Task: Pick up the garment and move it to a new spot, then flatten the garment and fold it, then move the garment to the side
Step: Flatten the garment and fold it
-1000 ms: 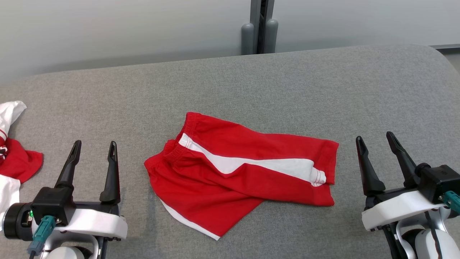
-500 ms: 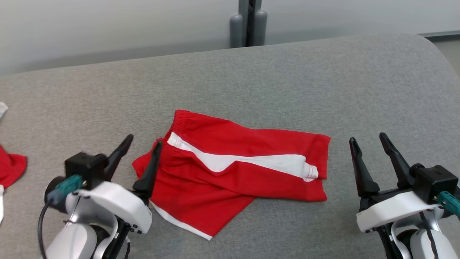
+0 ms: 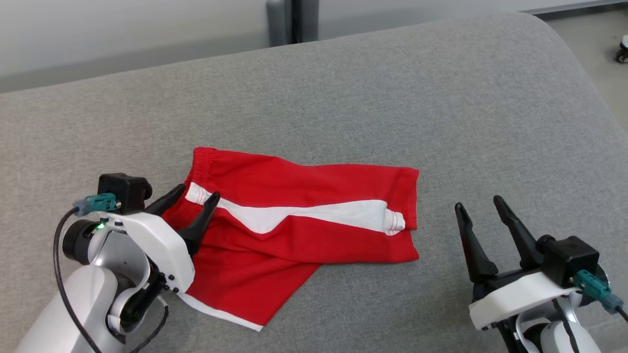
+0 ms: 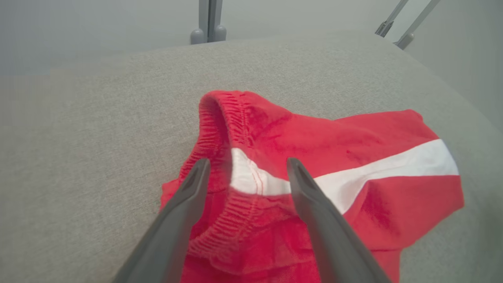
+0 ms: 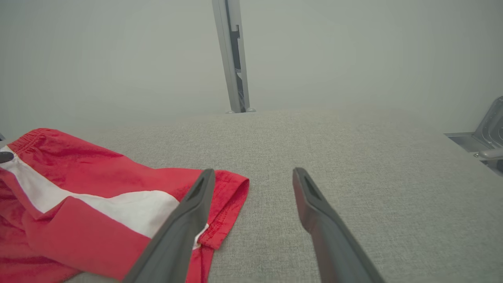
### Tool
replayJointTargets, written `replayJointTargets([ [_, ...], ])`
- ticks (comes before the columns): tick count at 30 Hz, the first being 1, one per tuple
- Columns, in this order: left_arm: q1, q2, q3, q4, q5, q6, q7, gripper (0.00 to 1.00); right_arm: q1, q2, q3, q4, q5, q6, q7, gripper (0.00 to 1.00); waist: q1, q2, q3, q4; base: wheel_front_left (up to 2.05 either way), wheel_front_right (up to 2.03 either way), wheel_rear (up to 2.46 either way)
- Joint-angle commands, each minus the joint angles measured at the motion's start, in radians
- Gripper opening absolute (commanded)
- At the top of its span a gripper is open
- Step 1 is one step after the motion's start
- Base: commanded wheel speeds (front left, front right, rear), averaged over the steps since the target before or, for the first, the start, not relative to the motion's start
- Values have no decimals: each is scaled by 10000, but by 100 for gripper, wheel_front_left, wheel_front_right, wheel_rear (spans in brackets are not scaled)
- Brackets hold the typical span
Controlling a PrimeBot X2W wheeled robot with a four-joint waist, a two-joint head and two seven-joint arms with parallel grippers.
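Red shorts with a white side stripe [image 3: 294,220] lie crumpled on the grey padded table [image 3: 343,98], waistband to the left. My left gripper [image 3: 197,191] is open, its fingers over the waistband end of the shorts [image 4: 255,129], straddling the white stripe's start. I cannot tell whether the fingers touch the cloth. My right gripper [image 3: 478,204] is open and holds nothing, standing to the right of the shorts' leg hem [image 5: 232,184], clear of the fabric.
The table's rounded edge [image 3: 579,63] curves down at the right, with floor beyond. A grey post [image 3: 292,19] stands behind the table's far edge against a pale wall. Bare grey surface stretches right of the shorts.
The camera has turned, shifting the scene left and slightly upward. My left gripper has swung right and forward, from beside the shorts to over their waistband. The right gripper has moved down a little.
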Motion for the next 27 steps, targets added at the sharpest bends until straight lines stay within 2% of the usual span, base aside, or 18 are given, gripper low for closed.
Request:
replayJointTargets([
  [1, -267, 48, -35, 177, -107, -144, 101, 100, 118, -50, 51, 37, 127, 1, -98, 100, 0, -1, 101, -103, 0, 0, 0],
  [2, -334, 53, -28, 290, -126, -183, 123, 100, 109, -48, 130, 92, 154, 1, -103, 100, 0, -1, 126, -138, 0, 0, 0],
  [3, -398, 53, -48, 371, -138, -225, 138, 73, 103, -50, 198, 143, 185, 3, -99, 100, 0, -1, 147, -164, 0, 0, 0],
  [4, -469, 45, -57, 432, -149, -255, 124, 0, 81, -47, 282, 204, 246, 3, -94, 100, 0, -1, 181, -184, 0, 0, 0],
  [12, -776, -3, -213, 729, -51, -376, 119, 0, -397, -47, 1326, 934, 684, 3, 104, 100, 0, -1, 402, -91, 0, 0, 0],
  [25, -1170, -122, -378, 1021, 26, -483, -10, 0, -1998, -55, 2757, 3529, 1492, 3, -131, 100, 0, -1, 770, 258, 0, 0, 0],
  [26, -1186, -115, -377, 1045, 42, -470, -27, 0, -2093, -52, 2866, 3644, 1540, 3, -214, 91, 0, -1, 792, 267, 0, 0, 0],
  [27, -1213, -113, -374, 1047, 52, -465, -56, 0, -2183, -61, 2961, 3760, 1602, 3, -273, 57, 0, -1, 813, 272, 0, 0, 0],
])
